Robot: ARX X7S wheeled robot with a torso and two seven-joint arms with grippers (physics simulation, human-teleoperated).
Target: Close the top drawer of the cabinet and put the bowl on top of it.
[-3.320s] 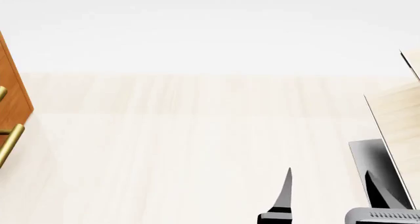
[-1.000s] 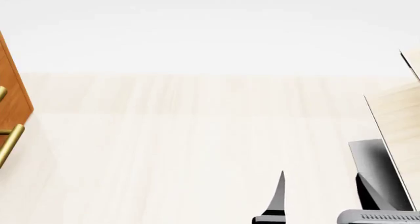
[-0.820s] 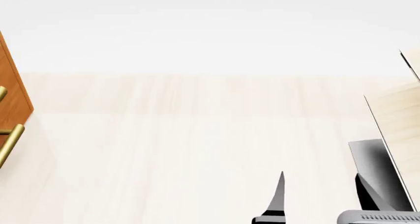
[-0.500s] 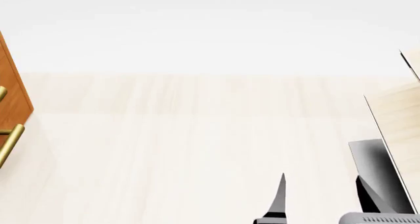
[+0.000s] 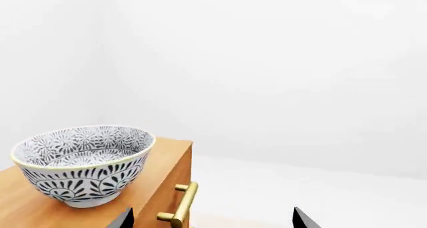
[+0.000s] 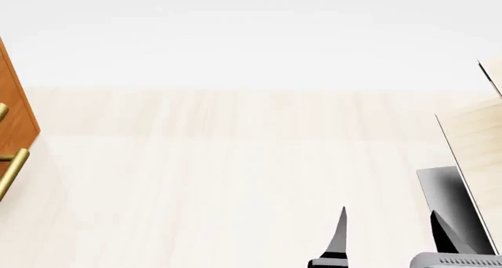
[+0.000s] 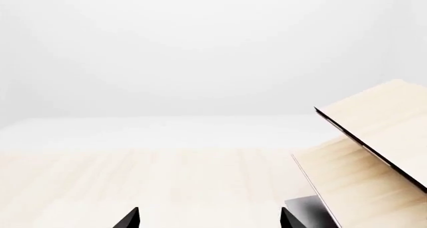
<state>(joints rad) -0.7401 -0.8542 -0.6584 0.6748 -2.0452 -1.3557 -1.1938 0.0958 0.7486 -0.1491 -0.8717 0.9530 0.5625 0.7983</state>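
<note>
Both parts of the task appear complete, judging from how things lie. In the left wrist view the bowl (image 5: pixel 83 164), white with a dark floral pattern, stands upright at the lower left of the frame on the flat wooden top of the cabinet (image 5: pixel 163 163), set back a little from its front edge. Just below that edge, the top drawer (image 5: pixel 175 188) shows as a narrow strip of reddish-brown front carrying a brass bar handle (image 5: pixel 183 204); the front looks flush with the cabinet's edge, so the drawer is judged shut, though only a small part of it is in frame.

The step in hand is therefore judged to be the retreat after placing. The next move calls for little more than keeping both arms clear of the bowl and cabinet, avoiding any sweep that could nudge the bowl toward the edge.

The left gripper (image 5: pixel 212 219) shows only as two dark fingertips at the bottom edge of the left wrist view, spread wide apart with nothing between them, one tip near the cabinet's front. The right gripper (image 7: pixel 209 217) is likewise spread and empty at the bottom of its view, over pale wooden floor. In the head view this gripper sits at the lower right, close beside the pale wooden rack (image 6: pixel 478 136) at the right edge, while the cabinet occupies only the far left edge.
</note>
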